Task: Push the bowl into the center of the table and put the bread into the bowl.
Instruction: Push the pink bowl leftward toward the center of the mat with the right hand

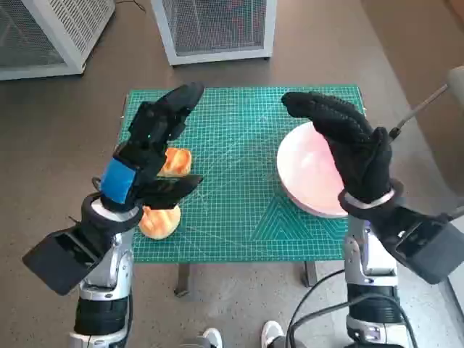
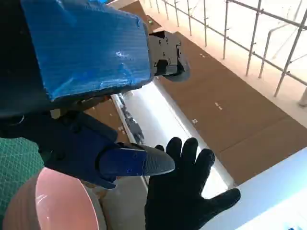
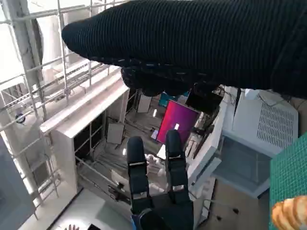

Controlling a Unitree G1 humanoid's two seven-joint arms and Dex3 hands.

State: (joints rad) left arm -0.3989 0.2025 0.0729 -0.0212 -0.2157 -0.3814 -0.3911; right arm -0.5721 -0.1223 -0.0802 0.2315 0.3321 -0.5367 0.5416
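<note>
A pink bowl (image 1: pixel 308 177) sits at the right edge of the green cutting mat (image 1: pixel 239 174); it also shows as the bowl (image 2: pixel 48 206) in the left wrist view. My right hand (image 1: pixel 348 145) hovers above it, fingers spread, holding nothing. Two pieces of bread lie on the mat's left side: one (image 1: pixel 176 161) under my left hand, another (image 1: pixel 159 221) by the front-left corner. My left hand (image 1: pixel 148 148) is raised over them, fingers apart and empty. In the right wrist view a bit of bread (image 3: pixel 290 213) shows at the picture's edge.
Two white mesh-fronted cabinets (image 1: pixel 214 29) stand on the floor beyond the table. A person's shoes (image 1: pixel 243 335) show at the table's near side. A thin rod (image 1: pixel 417 109) slants in at the right.
</note>
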